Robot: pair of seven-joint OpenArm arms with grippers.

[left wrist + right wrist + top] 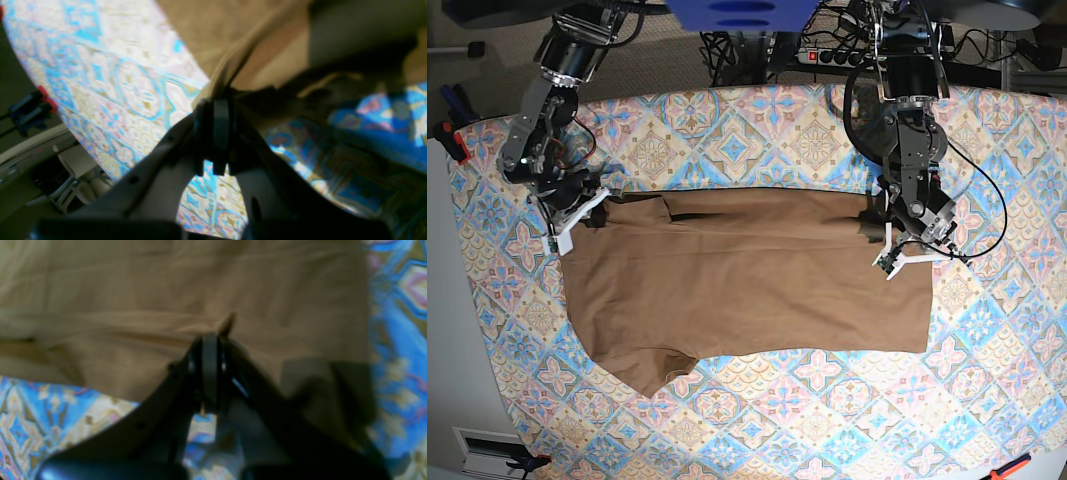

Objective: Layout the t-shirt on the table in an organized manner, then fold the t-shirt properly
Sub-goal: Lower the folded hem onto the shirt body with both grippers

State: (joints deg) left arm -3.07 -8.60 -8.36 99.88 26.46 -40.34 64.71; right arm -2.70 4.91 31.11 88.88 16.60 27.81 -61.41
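Two grippers, both pinched tight on cloth. Up close in the right wrist view, the right gripper point(210, 340) has its dark jaws pressed together with a little peak of tan fabric poking up between them, so it is clamped on the shirt point(186, 290), which fills the frame as soft, matte cotton with shallow creases running across. Under its lower hem shows the table point(40, 410), a printed cover of blue, cream and pink diamonds. Over to the left wrist view: the left gripper point(217, 100) is closed as well, a folded tan edge rising out of its tips, blurred, with the bright tiled cover curving away on one side and deep shadow on the other. From the base view the shirt point(747, 280) lies spread wide across the middle of the table point(987, 400), a broad, mostly flat brown shape, one short sleeve angling out at the near corner, the far edge straight and taut between the two arms. The right gripper point(577, 212) grips the far corner on that view's left; the left gripper point(905, 250) sits on the opposite end, white finger frames lying over the cloth. Beyond the table edge, a power strip point(842, 55) and tangled black cables.
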